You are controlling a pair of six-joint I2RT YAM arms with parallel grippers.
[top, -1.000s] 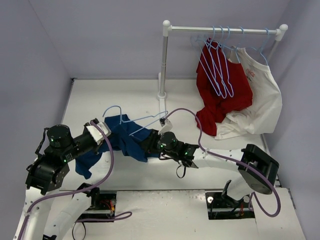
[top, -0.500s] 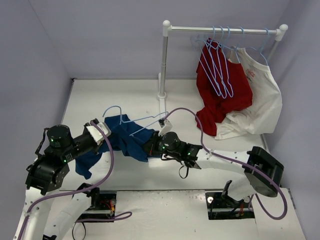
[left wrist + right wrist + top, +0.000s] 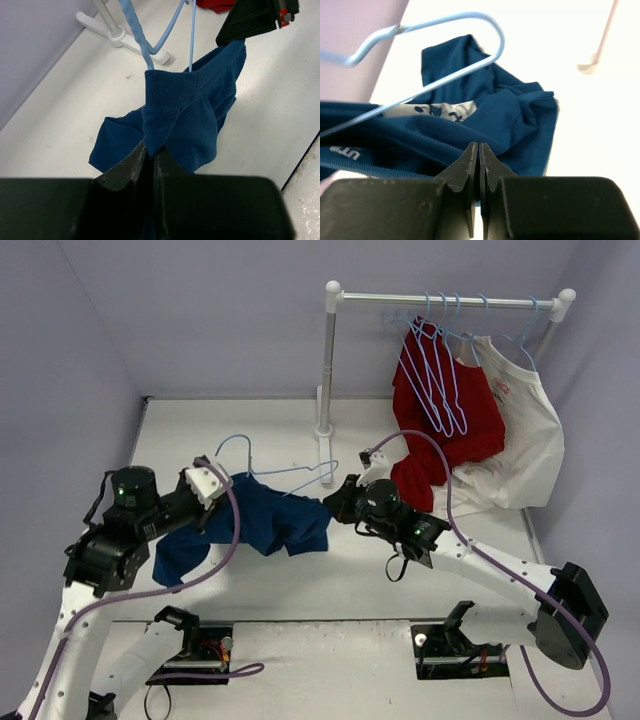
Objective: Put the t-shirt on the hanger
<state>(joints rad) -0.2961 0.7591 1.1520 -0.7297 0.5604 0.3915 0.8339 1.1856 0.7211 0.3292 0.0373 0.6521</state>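
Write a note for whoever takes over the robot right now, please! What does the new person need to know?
The left gripper is shut on the dark navy blue cloth t-shirt, pinching it just below the neck band.
The right gripper is shut on the opposite end, so the shirt hangs strung between the two.
The thin light-blue wire hanger runs down into the neck opening, with its hook outside.
Done: the hanger has started into the neck.
Left: the shirt is bunched up, not spread over the hanger's shoulders. That likely comes next.
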